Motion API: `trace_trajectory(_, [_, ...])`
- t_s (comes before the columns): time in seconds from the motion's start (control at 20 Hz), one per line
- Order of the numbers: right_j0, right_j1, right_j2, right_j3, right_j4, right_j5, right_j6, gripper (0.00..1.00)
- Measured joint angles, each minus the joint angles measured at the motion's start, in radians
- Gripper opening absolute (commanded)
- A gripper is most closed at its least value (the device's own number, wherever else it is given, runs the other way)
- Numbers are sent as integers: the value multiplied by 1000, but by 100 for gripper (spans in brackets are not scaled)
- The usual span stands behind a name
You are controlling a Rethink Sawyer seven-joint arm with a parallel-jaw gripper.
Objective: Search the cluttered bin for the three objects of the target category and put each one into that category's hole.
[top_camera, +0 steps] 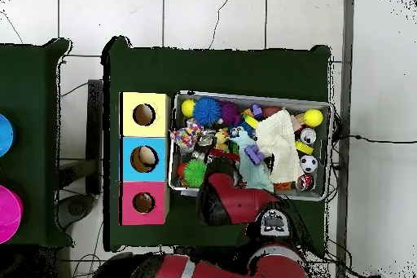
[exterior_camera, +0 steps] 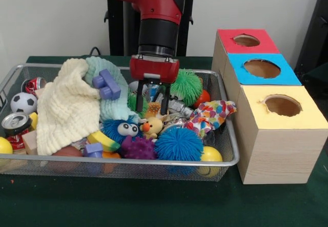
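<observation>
In bin [exterior_camera: 225, 161]: your cream cloth [exterior_camera: 64, 104], blue spiky ball [exterior_camera: 179, 144], soccer ball [exterior_camera: 23, 103], cans. Gripper [exterior_camera: 152, 106] fingers open, straddling orange toy burger bun, low among clutter.

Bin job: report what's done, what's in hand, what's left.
Done: nothing visible; the red hole shows no figure. In hand: the hand is down in the bin, fingers apart astride an orange piece, not gripping. Left: grasp, carry to the red hole, find the others in the clutter.
</observation>
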Motion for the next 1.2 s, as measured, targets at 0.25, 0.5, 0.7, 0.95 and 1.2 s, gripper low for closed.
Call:
trace_trajectory(0.25, [-39, 47, 17, -19, -38, -5, 0, 100])
trace_trajectory(0.5, [-47, 79, 40, -24, -42, -60, 0, 100])
trace_trajectory(0.7, [-46, 82, 48, -24, -42, -79, 0, 100])
trace_trajectory(0.95, [-43, 71, 66, -24, -42, -79, 0, 100])
trace_trajectory(1.2, [-16, 71, 64, -24, -39, -90, 0, 0])
